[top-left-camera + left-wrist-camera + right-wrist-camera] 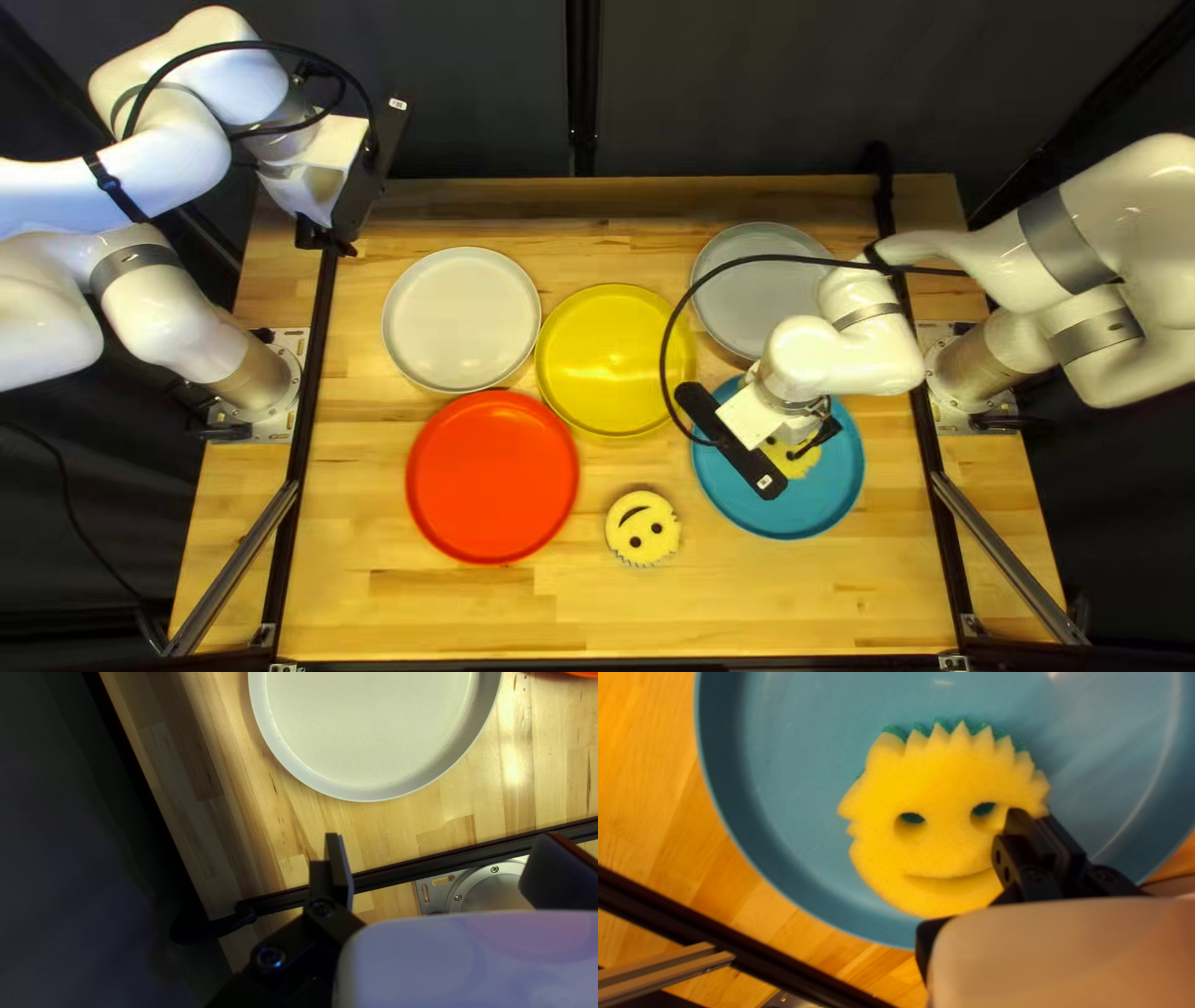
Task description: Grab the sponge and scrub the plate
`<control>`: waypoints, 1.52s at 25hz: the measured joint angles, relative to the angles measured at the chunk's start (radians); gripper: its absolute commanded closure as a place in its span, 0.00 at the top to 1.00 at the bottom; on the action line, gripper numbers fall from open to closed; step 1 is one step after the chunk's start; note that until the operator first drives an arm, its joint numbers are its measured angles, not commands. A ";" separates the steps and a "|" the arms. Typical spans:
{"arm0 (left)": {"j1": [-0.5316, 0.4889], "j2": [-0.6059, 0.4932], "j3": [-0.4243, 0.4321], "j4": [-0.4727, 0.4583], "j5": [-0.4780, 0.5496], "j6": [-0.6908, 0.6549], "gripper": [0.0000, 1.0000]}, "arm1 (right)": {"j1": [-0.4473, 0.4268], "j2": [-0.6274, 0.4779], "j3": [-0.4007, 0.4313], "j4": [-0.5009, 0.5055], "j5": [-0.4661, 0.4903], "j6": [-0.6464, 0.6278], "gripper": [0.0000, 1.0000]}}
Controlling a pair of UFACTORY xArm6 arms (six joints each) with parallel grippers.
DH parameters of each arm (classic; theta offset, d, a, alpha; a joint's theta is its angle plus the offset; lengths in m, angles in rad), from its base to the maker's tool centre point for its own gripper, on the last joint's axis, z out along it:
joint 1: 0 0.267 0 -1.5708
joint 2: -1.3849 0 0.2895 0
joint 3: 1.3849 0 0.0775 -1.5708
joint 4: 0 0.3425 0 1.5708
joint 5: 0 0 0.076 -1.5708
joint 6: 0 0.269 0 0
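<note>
**Sponge (934, 846) held over the blue plate (832, 492) by your right gripper (812, 446)**

In the top left view, you see your right arm reaching inward from its base, its gripper angled down within the rim of the blue plate. The right wrist view shows the right gripper (1034, 816) with its jaws drawn close together and clamped on one side of the sponge. The sponge is round, with a toothed crown, two eye holes and a curved mouth; its yellow face is up, and green shows along the toothed edge. You cannot tell from these views how firmly it meets the blue plate.

Your left gripper (329, 239) is raised near the far left corner of the table (498, 616), its jaws wide apart with nothing between them. In its wrist view, the white plate (462, 320) lies ahead of the fingers, apart from them.

Around the blue plate, note the grey plate (753, 299) toward the far edge and the yellow plate (606, 361) beside it, toward the middle. The red plate (493, 478) lies nearer you, below the white plate. A second sponge (642, 510), also face up, rests between the red plate and the blue plate.
</note>
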 measured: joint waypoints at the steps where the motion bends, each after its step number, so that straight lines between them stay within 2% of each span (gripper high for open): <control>1: 0.000 0.000 0.000 0.000 0.000 0.000 1.00 | -0.002 0.009 -0.012 -0.004 0.000 -0.003 0.00; 4: 0.000 0.000 0.000 0.000 0.000 0.000 1.00 | -0.012 0.013 -0.012 -0.011 -0.006 -0.014 0.00; 6: 0.000 0.000 0.000 0.000 0.000 0.000 1.00 | -0.021 -0.005 0.015 -0.009 -0.013 -0.023 0.00; 12: 0.000 0.000 0.000 0.000 0.000 0.000 1.00 | -0.050 -0.165 0.183 0.012 -0.038 -0.046 0.00; 19: 0.000 0.000 0.000 0.000 0.000 0.000 1.00 | -0.041 -0.335 0.314 0.021 -0.030 -0.040 0.00; 22: 0.000 0.000 0.000 0.000 0.000 0.000 1.00 | -0.038 -0.326 0.310 0.018 -0.044 -0.052 0.00; 33: 0.000 0.000 0.000 0.000 0.000 0.000 1.00 | -0.065 -0.153 0.156 -0.026 -0.125 -0.182 0.00; 38: 0.000 0.000 0.000 0.000 0.000 0.000 1.00 | -0.079 -0.136 0.174 -0.014 -0.186 -0.272 0.00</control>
